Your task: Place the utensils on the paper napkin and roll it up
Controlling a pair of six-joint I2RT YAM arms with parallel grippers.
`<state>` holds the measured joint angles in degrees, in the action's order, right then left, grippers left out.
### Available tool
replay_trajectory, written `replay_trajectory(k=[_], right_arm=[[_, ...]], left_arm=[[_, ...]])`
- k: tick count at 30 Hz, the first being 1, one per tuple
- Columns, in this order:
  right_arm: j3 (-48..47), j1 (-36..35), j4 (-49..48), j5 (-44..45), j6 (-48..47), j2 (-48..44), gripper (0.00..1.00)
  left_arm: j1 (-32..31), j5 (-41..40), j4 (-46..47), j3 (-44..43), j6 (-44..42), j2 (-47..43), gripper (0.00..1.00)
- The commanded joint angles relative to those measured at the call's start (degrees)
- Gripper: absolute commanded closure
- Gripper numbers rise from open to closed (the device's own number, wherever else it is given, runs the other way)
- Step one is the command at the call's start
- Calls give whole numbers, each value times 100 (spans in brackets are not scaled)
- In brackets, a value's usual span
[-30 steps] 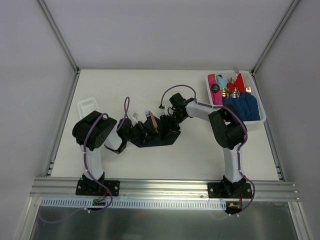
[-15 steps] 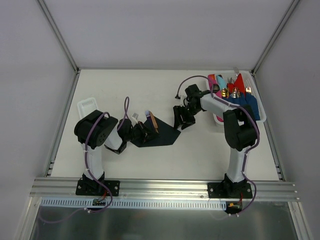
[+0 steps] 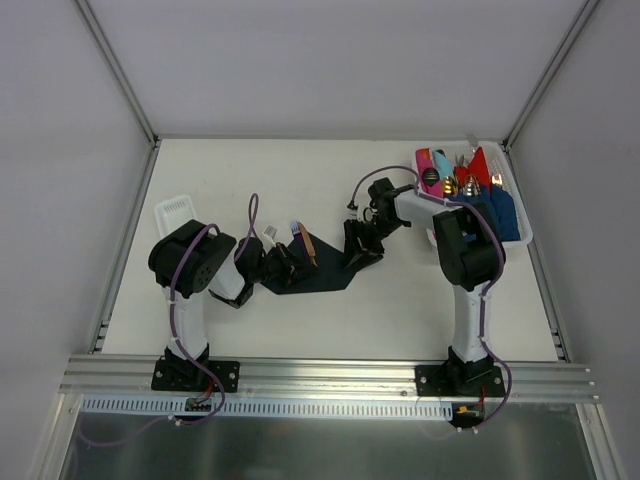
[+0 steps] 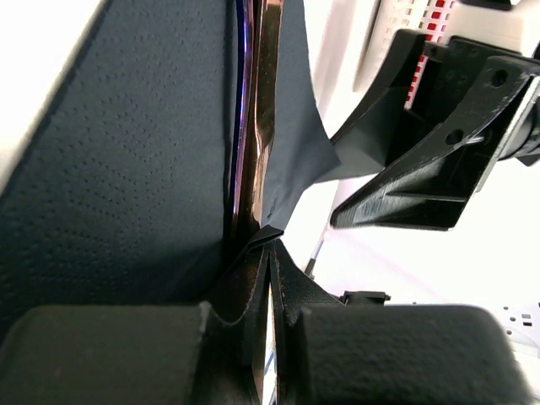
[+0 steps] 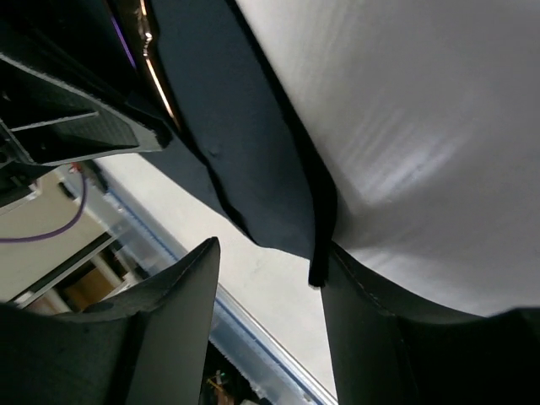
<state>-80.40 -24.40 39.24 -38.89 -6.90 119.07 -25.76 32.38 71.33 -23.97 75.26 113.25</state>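
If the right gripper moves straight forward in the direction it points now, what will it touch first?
Most likely the paper napkin: its dark edge lies just ahead of the right gripper, between its open jaws. The left gripper seems to be farther behind it.

I see the near-black square paper napkin (image 4: 110, 169) as matt, with fine dotted embossing. The slim copper-toned metal utensil handle (image 4: 268, 110) shines glossy. The right hand (image 5: 268, 253) has black plastic fingers (image 5: 169, 321), matt and grainy. The off-white surface (image 3: 400, 300) looks smooth and dull.

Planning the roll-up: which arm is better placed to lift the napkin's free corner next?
Probably right: the right end effector is open, astride an edge of the paper napkin; the left end effector is shut on it beside the utensil.
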Motion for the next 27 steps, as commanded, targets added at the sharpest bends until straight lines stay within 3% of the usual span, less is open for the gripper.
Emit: replay_trajectory(k=[1, 10, 17, 20, 27], right_arm=[[77, -21, -65, -592, 170, 257, 47], [95, -21, -523, -883, 391, -155, 58], [-10, -91, -681, -918, 645, -323, 90], [-133, -170, -716, -1032, 873, -261, 97], [-301, -477, -909, -1182, 1295, -138, 100]], left_arm=[[71, -180, -14, 59, -161, 215, 100], [71, -188, 12, 120, -161, 232, 100], [71, -223, 56, 155, -152, 268, 100], [80, -215, 65, 164, -144, 294, 100], [89, -223, 30, 173, -179, 294, 100]])
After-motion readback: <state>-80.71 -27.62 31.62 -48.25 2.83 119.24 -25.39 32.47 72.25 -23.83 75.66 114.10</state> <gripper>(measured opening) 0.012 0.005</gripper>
